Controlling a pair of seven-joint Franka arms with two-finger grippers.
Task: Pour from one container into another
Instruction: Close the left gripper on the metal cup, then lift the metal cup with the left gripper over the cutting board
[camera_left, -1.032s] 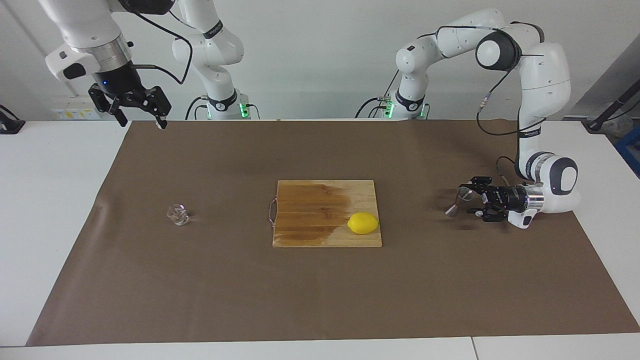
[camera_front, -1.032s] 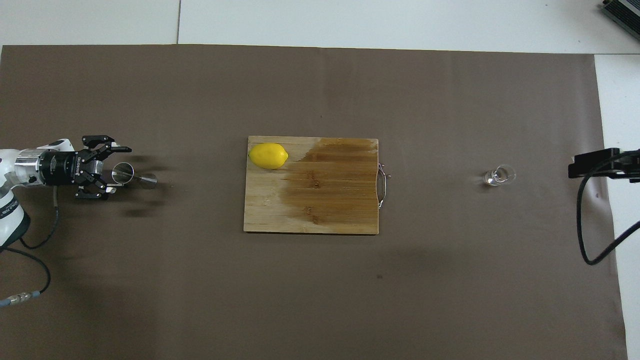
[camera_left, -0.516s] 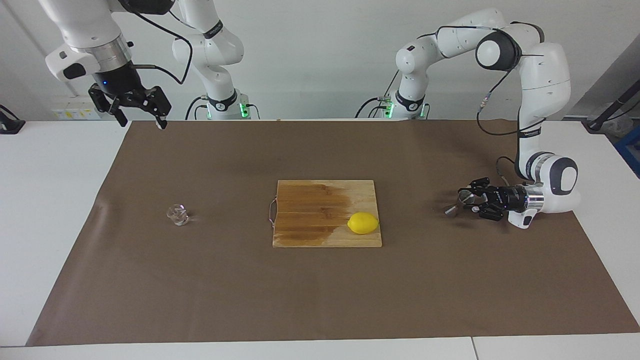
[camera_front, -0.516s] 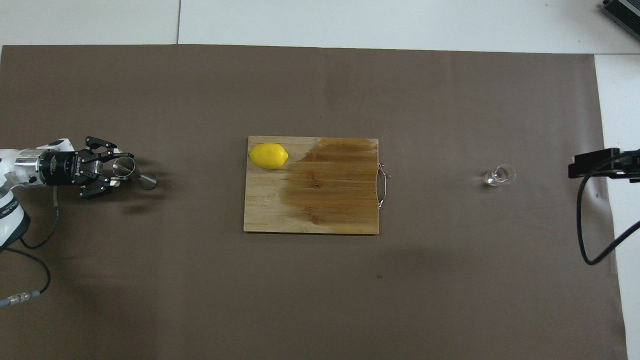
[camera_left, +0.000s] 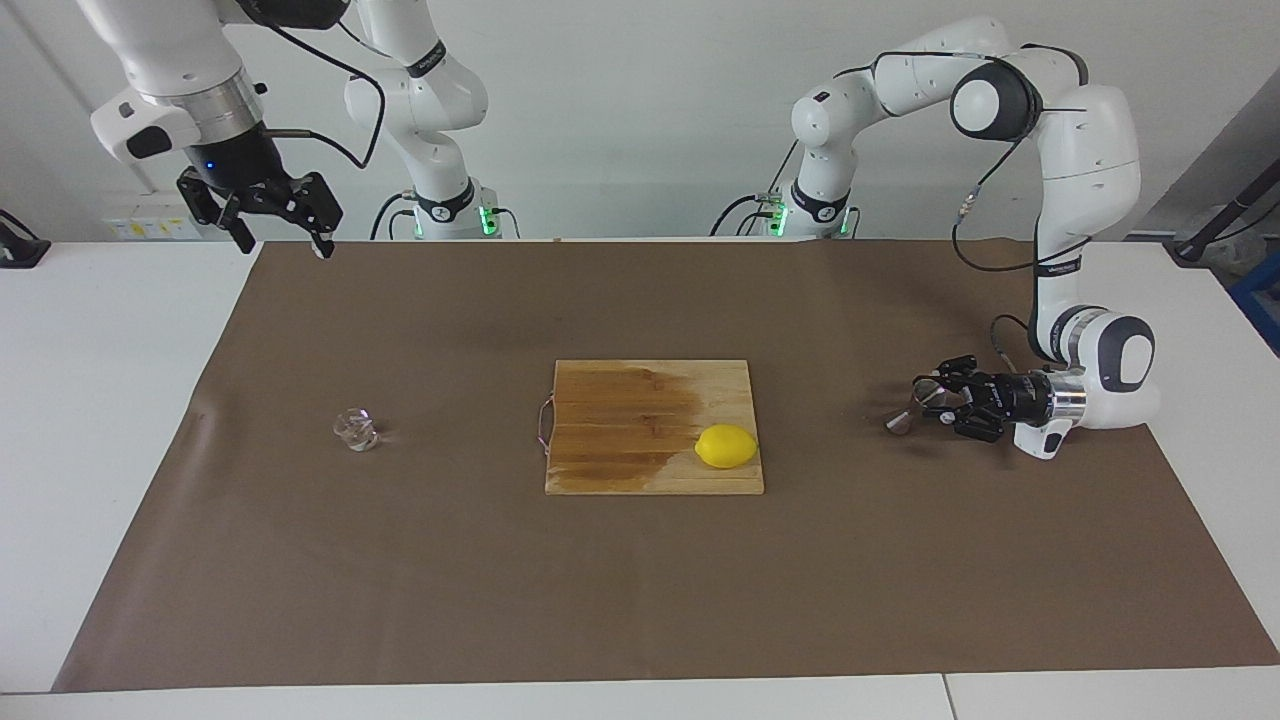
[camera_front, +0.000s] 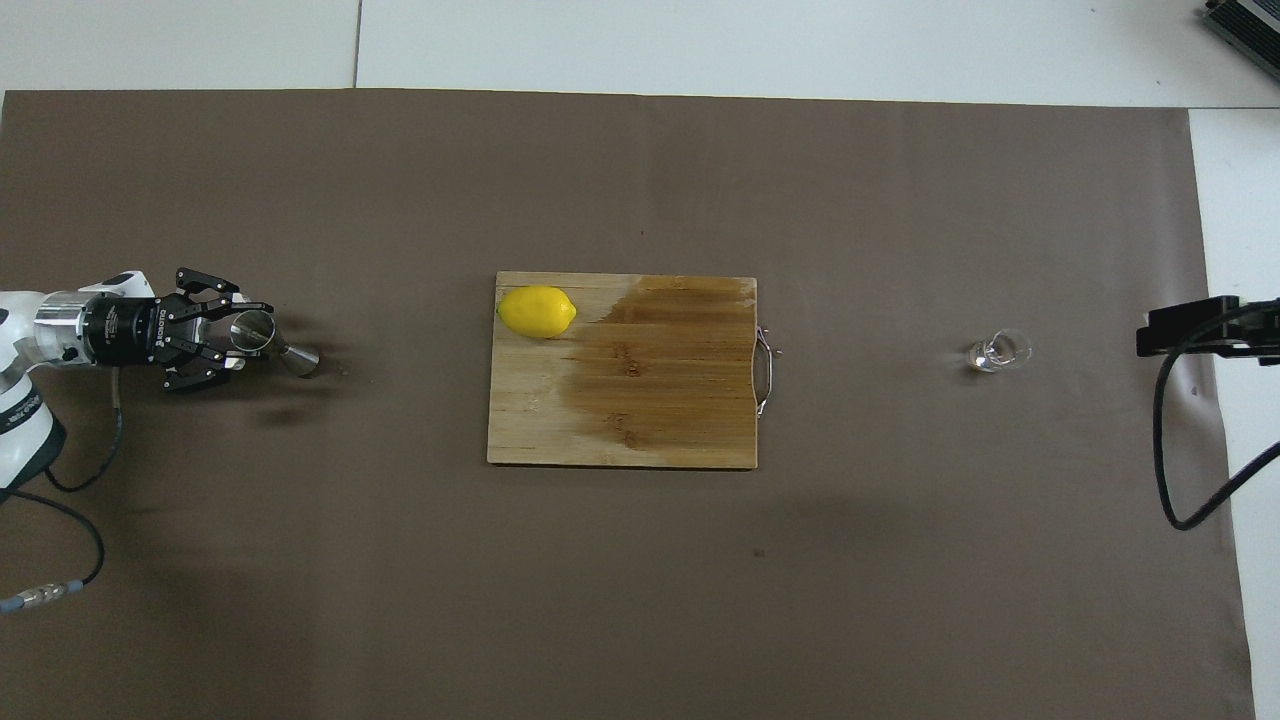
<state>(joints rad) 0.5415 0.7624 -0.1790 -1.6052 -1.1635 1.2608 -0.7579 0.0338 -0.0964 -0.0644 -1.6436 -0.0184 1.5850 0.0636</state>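
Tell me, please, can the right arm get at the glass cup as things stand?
Probably yes. The right end effector hangs high over the mat's edge, and the glass cup stands alone on bare mat with nothing beside it.

The glass cup (camera_left: 355, 429) (camera_front: 998, 351) is small, squat and transparent. It stands upright on the brown cover of the worktop (camera_left: 640, 600) (camera_front: 640, 600), toward the right arm's end, alone and well apart from the other task thing. Whether it has liquid inside, I cannot tell.

The jigger (camera_left: 912, 409) (camera_front: 272, 345) is of shiny steel, two cones joined at a narrow waist. It is at the left arm's end of the worktop, about upright: the open mouth of one cone is between the fingers of the left claw (camera_left: 940, 400) (camera_front: 232, 340), and the other cone points down to the cover.
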